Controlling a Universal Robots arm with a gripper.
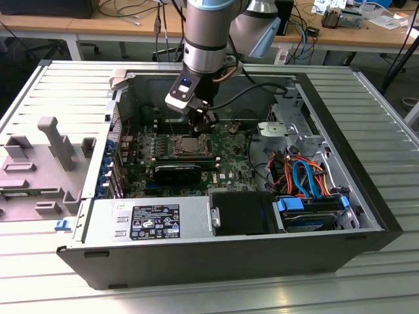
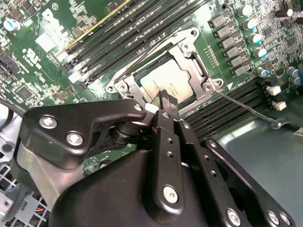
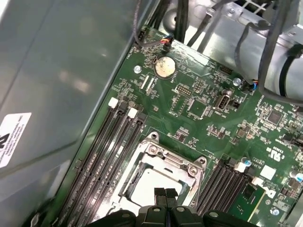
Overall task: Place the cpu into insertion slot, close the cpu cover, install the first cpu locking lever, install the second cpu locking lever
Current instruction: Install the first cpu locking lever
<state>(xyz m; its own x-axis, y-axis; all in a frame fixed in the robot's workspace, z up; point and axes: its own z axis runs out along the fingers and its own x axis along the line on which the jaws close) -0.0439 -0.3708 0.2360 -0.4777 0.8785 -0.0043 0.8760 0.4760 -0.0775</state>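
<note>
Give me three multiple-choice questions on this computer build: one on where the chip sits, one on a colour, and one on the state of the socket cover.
1. Where is the cpu?
A) in the insertion slot, beneath the gripper
B) on the floor
C) lifted in the air

2. What colour is the circuit board?
A) blue
B) green
C) red

3. How is the cpu cover?
A) standing upright
B) taken off entirely
C) down around the cpu

Answers:
1 A, its silver top shows inside the insertion slot in both wrist views.
2 B, green lies all around the insertion slot.
3 C, its frame lies flat around the cpu.
</note>
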